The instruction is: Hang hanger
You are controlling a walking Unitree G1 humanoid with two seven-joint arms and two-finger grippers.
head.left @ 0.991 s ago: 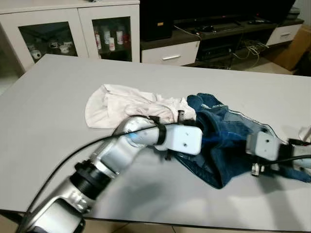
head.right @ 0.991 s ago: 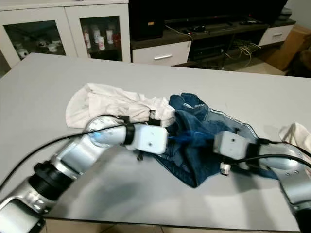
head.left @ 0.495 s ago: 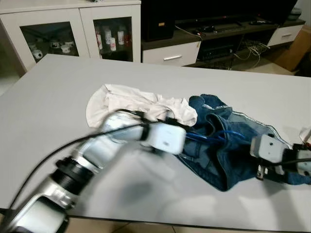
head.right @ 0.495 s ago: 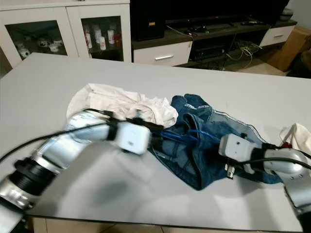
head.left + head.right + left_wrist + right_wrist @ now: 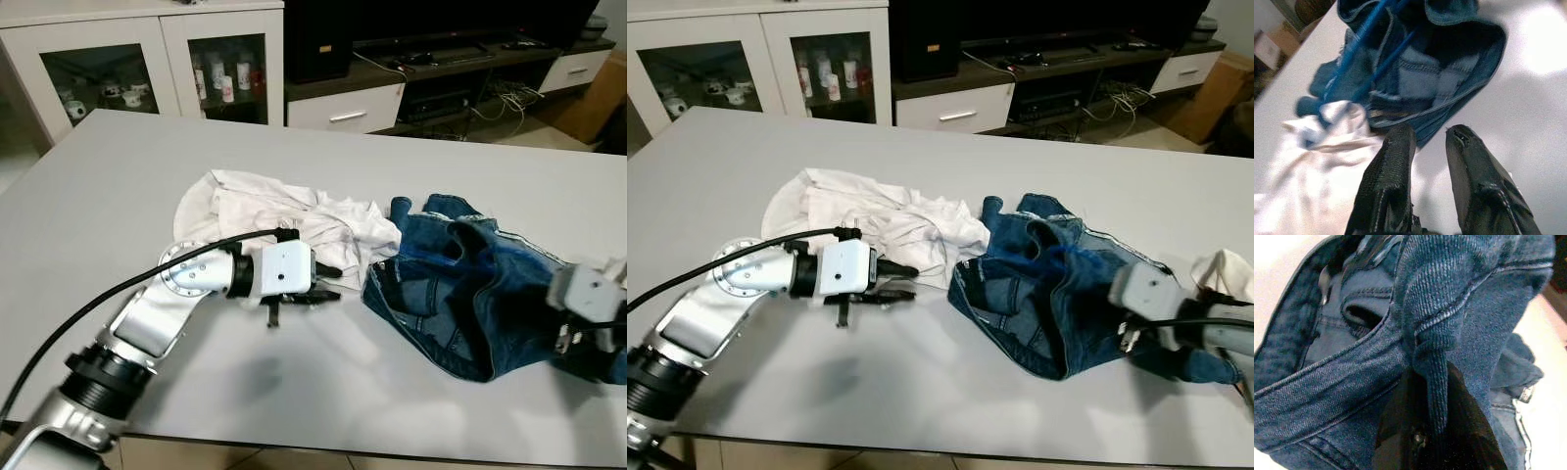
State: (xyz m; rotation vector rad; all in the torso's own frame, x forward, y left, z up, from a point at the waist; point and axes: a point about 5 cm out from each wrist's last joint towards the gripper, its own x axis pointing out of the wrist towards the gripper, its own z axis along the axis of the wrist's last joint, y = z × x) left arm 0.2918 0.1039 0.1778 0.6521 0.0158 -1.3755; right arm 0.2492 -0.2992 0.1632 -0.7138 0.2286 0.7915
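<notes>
Pinching the jeans (image 5: 470, 304) near the table's (image 5: 118, 196) right edge, right gripper (image 5: 1437, 431) should lift steadily; left gripper (image 5: 328, 282) waits parted, empty

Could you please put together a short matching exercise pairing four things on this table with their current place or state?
Things:
1. jeans
2. white garment
3. left gripper
4. blue hanger

States:
A. lying crumpled on the robot's left part of the table
B. open and holding nothing, low over the table beside the white cloth
C. tucked inside the denim, only thin bars showing
D. a fold of it pinched by the right gripper

Pairs: 1-D, 2-A, 3-B, 4-C
</notes>
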